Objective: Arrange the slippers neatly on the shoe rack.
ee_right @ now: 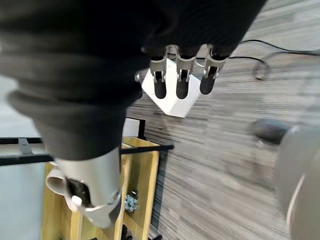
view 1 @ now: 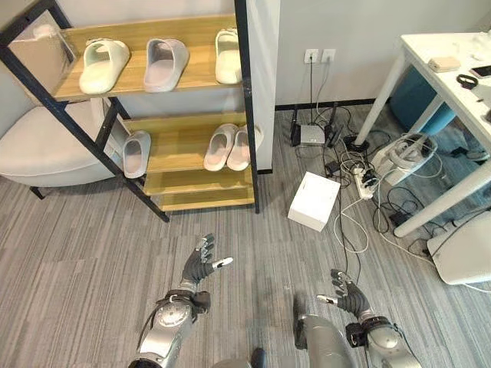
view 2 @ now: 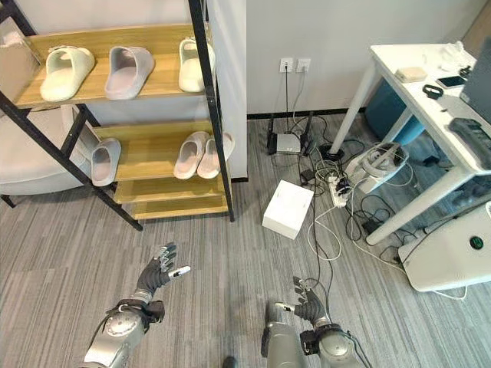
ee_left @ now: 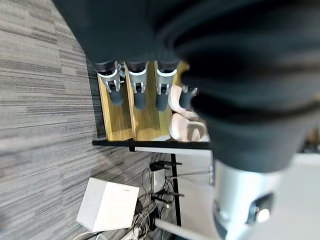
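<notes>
1. Slippers sit on the shoe rack point(view 1: 247, 115) up at 11 o'clock from the robot; neither hand carries one.
2. Nearest, the left hand point(view 1: 201, 264) hangs over the grey carpet point(view 1: 92, 253) at about 11 o'clock, fingers straight and spread, thumb out to the side, holding nothing.
3. The right hand point(view 1: 345, 292) hangs at about 1 o'clock, low over the carpet, fingers loosely extended, likewise holding nothing.
4. Farther out at 12 o'clock, a white box point(view 1: 314, 200) lies on the carpet, just beside a power strip point(view 1: 363, 182) and a tangle of cables.
5. On the rack's middle shelf, a pale pair point(view 1: 228, 146) lies side by side, touching, and a grey slipper point(view 1: 136, 153) leans over the shelf's left end.
6. On the top shelf, a pale green slipper point(view 1: 102, 65), a grey-lilac slipper point(view 1: 166, 63) and a cream slipper point(view 1: 228, 55) stand in a row, apart from one another.
7. At 2 o'clock stands a white table point(view 1: 445, 92); at 10 o'clock, behind the rack, a pale seat point(view 1: 38, 149).
</notes>
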{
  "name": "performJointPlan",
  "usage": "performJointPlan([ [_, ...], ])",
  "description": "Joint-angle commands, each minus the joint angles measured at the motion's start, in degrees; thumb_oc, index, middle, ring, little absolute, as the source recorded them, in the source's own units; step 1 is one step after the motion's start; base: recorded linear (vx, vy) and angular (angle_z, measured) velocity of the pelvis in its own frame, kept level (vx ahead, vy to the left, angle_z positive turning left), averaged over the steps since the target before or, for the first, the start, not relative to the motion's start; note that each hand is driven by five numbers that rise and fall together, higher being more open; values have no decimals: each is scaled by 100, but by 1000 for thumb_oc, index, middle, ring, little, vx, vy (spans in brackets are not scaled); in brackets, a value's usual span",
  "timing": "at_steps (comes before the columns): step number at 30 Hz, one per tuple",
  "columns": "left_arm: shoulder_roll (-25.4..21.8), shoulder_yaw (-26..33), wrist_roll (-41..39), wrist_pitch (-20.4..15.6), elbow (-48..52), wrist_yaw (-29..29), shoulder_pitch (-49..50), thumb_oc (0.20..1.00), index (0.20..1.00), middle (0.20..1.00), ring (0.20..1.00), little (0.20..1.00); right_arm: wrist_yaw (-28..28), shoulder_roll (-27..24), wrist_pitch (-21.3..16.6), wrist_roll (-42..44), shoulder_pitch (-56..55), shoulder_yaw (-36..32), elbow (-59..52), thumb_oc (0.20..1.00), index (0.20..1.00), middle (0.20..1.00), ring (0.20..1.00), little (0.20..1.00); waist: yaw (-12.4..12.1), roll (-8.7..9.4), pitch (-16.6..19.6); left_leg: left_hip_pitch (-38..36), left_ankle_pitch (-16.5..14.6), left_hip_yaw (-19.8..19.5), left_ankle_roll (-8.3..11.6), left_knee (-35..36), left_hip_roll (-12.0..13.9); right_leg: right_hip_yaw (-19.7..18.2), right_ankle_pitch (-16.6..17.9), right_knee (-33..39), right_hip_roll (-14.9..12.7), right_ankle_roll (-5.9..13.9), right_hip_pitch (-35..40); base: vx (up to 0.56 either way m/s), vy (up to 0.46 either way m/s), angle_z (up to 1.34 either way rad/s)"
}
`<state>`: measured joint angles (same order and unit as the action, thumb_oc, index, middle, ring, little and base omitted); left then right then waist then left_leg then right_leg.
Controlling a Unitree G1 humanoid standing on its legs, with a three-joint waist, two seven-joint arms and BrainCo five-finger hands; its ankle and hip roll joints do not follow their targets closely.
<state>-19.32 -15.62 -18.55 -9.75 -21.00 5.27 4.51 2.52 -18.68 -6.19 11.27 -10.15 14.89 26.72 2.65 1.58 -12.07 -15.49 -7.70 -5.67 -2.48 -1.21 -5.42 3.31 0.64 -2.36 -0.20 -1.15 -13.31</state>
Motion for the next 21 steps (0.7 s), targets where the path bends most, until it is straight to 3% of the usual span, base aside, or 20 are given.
performJointPlan([
  [1, -13, 21, 282, -315, 320, -47, -12, 1000, 1000, 1000, 1000, 1000, 59, -25, -243, 123, 216, -275, -102, 1000, 1000, 1000, 1000, 1000, -112, 49, 75, 944, -8, 293, -127, 351, 211, -231, -587, 188, 7, 530, 1372, 368, -213, 81],
  [7, 160, -59, 77, -239, 11, -81, 35, 1000, 1000, 1000, 1000, 1000, 35, -54, -273, 221, 132, -273, -12, 1000, 1000, 1000, 1000, 1000, -74, 96, 317, 711, -120, 58, 78, 301, 284, -47, -721, 547, 65, 321, 1969, 234, -118, 16],
  [9, 139, -15, 39, -258, 23, -86, 30, 1000, 1000, 1000, 1000, 1000, -3, -37, -289, 260, 164, -244, -23, 1000, 1000, 1000, 1000, 1000, -114, 149, 234, 1078, -195, 34, 169, -617, 183, -62, -760, 549, 33, 267, 2034, -2, -12, 14],
  [10, 144, -4, -35, -271, -27, -66, -38, 1000, 1000, 1000, 1000, 1000, -5, -63, -304, 292, 221, -228, -20, 1000, 1000, 1000, 1000, 1000, -164, 180, 47, 1666, -51, 77, 317, -1757, 87, -31, -803, 502, 8, 212, 2082, -71, 42, 32],
  [11, 143, 1, -39, -265, -24, -46, -57, 1000, 1000, 1000, 1000, 1000, -1, -75, -297, 281, 237, -219, -15, 1000, 1000, 1000, 1000, 1000, -177, 170, -4, 1897, -17, 125, 340, -2133, 121, 0, -826, 480, 12, 193, 2083, -60, 62, 14],
  [13, 156, 9, -89, -267, 11, -22, -60, 1000, 1000, 1000, 1000, 1000, 2, -110, -264, 241, 257, -185, 45, 1000, 1000, 1000, 1000, 1000, -203, 232, -57, 1971, -131, 314, 288, -1837, 270, 69, -891, 448, -71, 214, 2134, 105, 97, -3],
  [14, 157, 0, -25, -240, -2, -4, -44, 1000, 1000, 1000, 1000, 1000, 6, -117, -246, 255, 213, -215, 84, 1000, 1000, 1000, 1000, 1000, -175, 314, 32, 1925, -93, 402, 203, -978, 536, 178, -965, 456, -169, 256, 2159, 225, 152, -6],
  [17, 152, -70, 84, -216, -31, 91, -107, 1000, 1000, 1000, 1000, 1000, 141, -144, -213, 254, 217, -290, 147, 1000, 1000, 1000, 1000, 1000, -35, 339, 83, 2080, 515, 365, 272, 545, 892, 399, -1138, 530, -272, 267, 2264, 246, 278, 41],
  [18, 154, -59, 106, -266, -73, 78, -148, 1000, 1000, 1000, 1000, 1000, 129, -152, -208, 239, 198, -338, 154, 1000, 1000, 1000, 1000, 1000, 13, 269, 136, 2084, 480, 421, 343, 621, 952, 415, -1118, 559, -314, 313, 2323, 222, 300, 68],
  [19, 156, -60, 106, -267, -75, 77, -148, 1000, 1000, 1000, 1000, 1000, 128, -154, -207, 239, 196, -339, 153, 1000, 1000, 1000, 1000, 1000, 5, 265, 136, 2081, 477, 429, 344, 621, 957, 406, -1114, 563, -312, 313, 2324, 455, 584, 28],
  [20, 172, -135, 149, -272, -80, 41, -182, 1000, 1000, 1000, 1000, 1000, 84, -114, -195, 179, 127, -394, 153, 1000, 1000, 1000, 1000, 1000, 47, 169, 247, 1963, 714, 444, 333, 621, 871, 445, -1059, 470, -488, 440, 2374, 613, 779, -9],
  [21, 75, -205, 239, -280, -43, 14, -226, 1000, 1000, 1000, 1000, 1000, 66, -35, -167, 120, 181, -374, 211, 1000, 1000, 1000, 1000, 1000, 21, 170, 325, 1741, 583, 578, 183, 580, 690, 323, -898, -33, -758, 606, 2188, 612, 782, -25],
])
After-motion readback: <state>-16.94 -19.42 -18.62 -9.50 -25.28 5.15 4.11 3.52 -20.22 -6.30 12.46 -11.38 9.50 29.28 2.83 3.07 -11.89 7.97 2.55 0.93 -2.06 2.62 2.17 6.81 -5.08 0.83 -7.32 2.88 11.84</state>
